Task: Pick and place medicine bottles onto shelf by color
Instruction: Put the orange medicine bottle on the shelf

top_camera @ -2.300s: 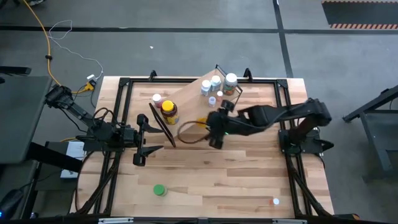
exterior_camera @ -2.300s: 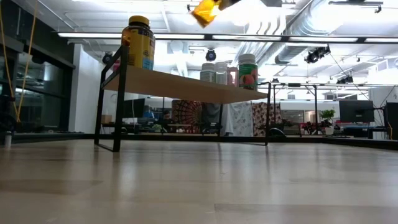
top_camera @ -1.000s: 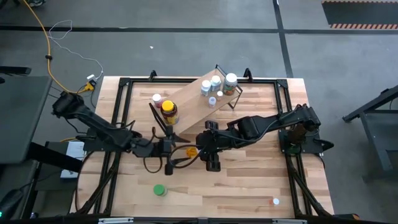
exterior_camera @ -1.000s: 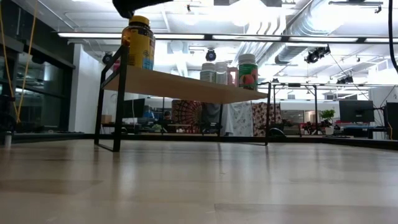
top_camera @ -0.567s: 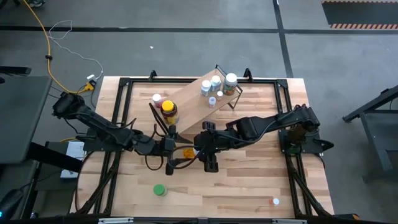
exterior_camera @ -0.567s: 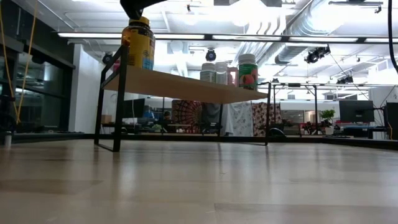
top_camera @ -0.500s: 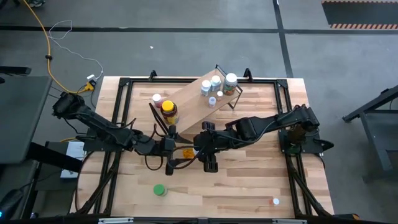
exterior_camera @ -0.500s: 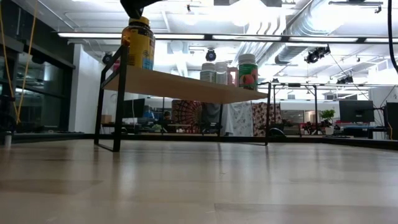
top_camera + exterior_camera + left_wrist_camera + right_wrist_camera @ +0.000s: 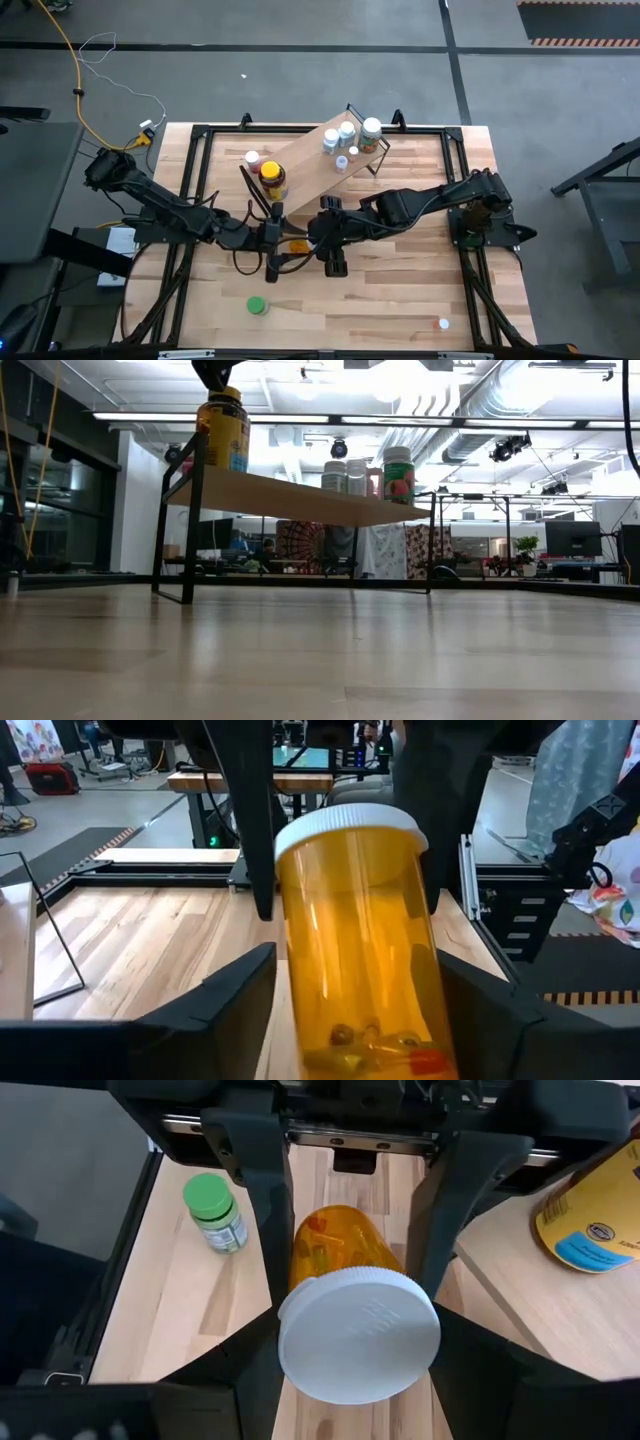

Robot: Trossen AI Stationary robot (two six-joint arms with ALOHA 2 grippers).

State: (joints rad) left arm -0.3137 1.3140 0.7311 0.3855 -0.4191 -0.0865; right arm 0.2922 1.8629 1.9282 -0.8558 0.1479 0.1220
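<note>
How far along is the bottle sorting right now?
Done: the amber jar and several white-capped bottles stand on the shelf. In hand: the right gripper holds an orange bottle at the left gripper. Still to go: the green bottle on the table.

The shelf (image 9: 300,498) crosses the upper middle of the frame on black wire legs. An amber jar with a yellow lid (image 9: 223,428) stands at its left end, and white-capped bottles (image 9: 345,476) cluster right of centre. A dark arm part (image 9: 217,372) shows at the top edge.
</note>
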